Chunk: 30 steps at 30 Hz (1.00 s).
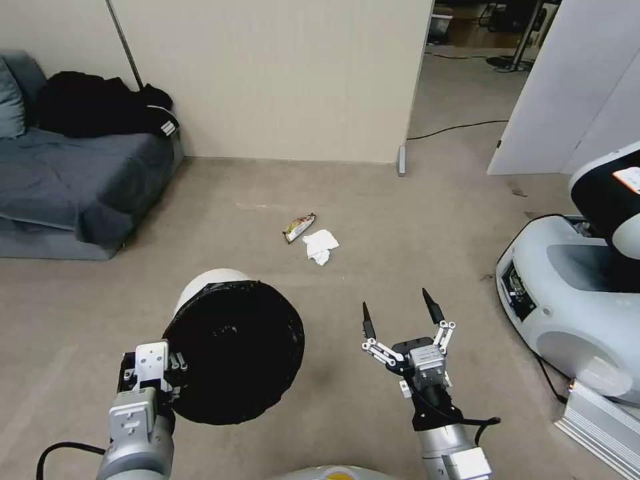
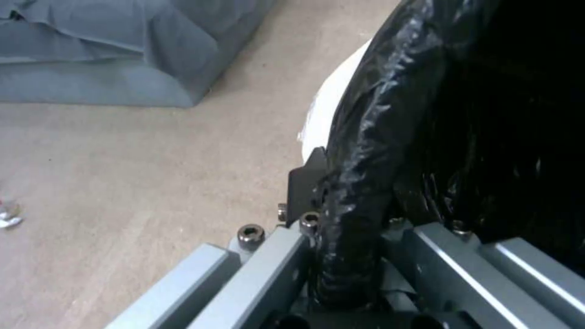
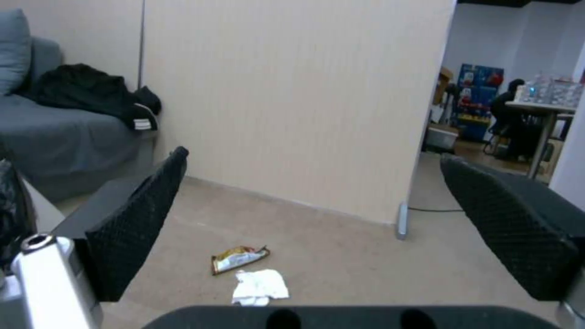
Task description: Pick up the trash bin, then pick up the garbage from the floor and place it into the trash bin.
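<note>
A grey sofa [image 1: 73, 180] sits at the upper left of the frame, black clothing with white stripes [image 1: 100, 107] heaped on its seat. A beige partition wall [image 1: 280, 73] spans the top centre above tan carpet [image 1: 400, 220]. A white machine [image 1: 573, 293] occupies the right edge.

Bare carpet [image 1: 400, 267] open between right gripper [image 1: 400, 315] and far garbage [image 1: 312, 238]; trash bin [image 1: 233, 350] blocks near left; white robot base [image 1: 567, 300] crowds right.
</note>
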### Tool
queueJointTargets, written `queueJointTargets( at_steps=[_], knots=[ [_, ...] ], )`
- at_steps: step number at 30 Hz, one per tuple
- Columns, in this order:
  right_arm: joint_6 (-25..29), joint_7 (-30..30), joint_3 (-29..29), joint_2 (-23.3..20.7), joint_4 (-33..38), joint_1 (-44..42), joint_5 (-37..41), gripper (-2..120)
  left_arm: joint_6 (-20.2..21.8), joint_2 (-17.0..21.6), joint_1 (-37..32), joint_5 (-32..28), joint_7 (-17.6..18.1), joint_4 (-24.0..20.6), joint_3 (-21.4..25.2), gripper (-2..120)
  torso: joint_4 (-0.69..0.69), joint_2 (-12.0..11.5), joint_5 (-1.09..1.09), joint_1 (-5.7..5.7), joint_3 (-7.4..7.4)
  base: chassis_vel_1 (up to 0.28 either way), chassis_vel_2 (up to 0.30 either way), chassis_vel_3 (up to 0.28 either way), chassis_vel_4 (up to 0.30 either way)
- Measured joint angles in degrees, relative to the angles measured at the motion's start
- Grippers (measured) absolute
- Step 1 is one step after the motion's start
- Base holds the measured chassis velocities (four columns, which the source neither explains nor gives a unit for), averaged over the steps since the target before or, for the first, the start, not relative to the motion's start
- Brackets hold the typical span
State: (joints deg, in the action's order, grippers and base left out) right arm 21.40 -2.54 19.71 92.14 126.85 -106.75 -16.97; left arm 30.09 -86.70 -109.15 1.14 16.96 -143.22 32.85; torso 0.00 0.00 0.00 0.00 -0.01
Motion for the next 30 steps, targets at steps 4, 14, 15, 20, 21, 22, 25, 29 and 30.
queueJointTargets(
  at_steps=[4,14,15,20,21,22,25,29,30],
  knots=[
    [0.0,-0.3,-0.2,0.0,-0.2,0.2,-0.1,100,0.6,-0.2,0.8,-0.4,-0.2,0.0,0.6,0,0.0,0.0,-0.01,0.0,0.0,-0.12,0.126,0.121,-0.126],
    [-0.1,-0.5,-0.4,0.0,-0.6,0.4,-0.3,100,1.8,-0.4,1.8,-1.5,-0.4,-0.4,2.1,0,0.01,0.0,0.01,0.01,0.01,-0.177,0.172,0.178,-0.176],
    [-0.1,-0.5,-0.4,0.0,-0.6,0.4,-0.4,100,1.9,-0.5,1.8,-1.6,-0.4,-0.4,2.2,0,0.01,0.0,-0.01,0.01,0.01,-0.129,0.157,0.174,-0.178],
    [-0.1,-0.6,-0.2,0.0,-0.5,0.3,-0.4,100,3.0,-0.6,1.9,-2.4,-0.1,-0.4,2.2,0,-0.01,0.0,0.0,0.0,0.01,-0.136,0.125,0.122,-0.133],
    [-0.1,-0.6,-0.1,0.0,-0.5,0.3,-0.4,100,3.3,-0.6,1.9,-2.6,0.0,-0.4,2.3,0,0.0,0.0,0.01,0.0,0.01,-0.144,0.131,0.121,-0.138],
    [-0.1,-0.6,-0.1,0.0,-0.5,0.3,-0.4,100,3.3,-0.6,1.9,-2.6,0.0,-0.4,2.3,0,0.0,0.0,0.01,0.0,0.01,-0.144,0.131,0.121,-0.138],
    [0.1,-0.7,-0.1,0.0,-0.5,0.3,-0.4,100,4.1,-0.6,1.9,-3.1,0.3,-0.3,2.5,0,0.0,0.0,0.0,0.0,0.01,-0.147,0.145,0.148,-0.146],
    [0.4,-1.1,-0.1,0.0,-0.4,0.2,-0.4,100,4.8,-0.5,1.9,-3.9,0.7,-0.3,2.9,0,0.0,0.0,0.0,0.01,0.01,-0.109,0.141,0.139,-0.143],
    [0.7,-1.4,-0.1,0.0,-0.4,0.2,-0.3,100,5.3,-0.4,1.8,-4.5,1.0,-0.2,3.2,0,0.0,0.0,0.0,0.01,0.01,-0.085,0.08,0.094,-0.08]
  ],
)
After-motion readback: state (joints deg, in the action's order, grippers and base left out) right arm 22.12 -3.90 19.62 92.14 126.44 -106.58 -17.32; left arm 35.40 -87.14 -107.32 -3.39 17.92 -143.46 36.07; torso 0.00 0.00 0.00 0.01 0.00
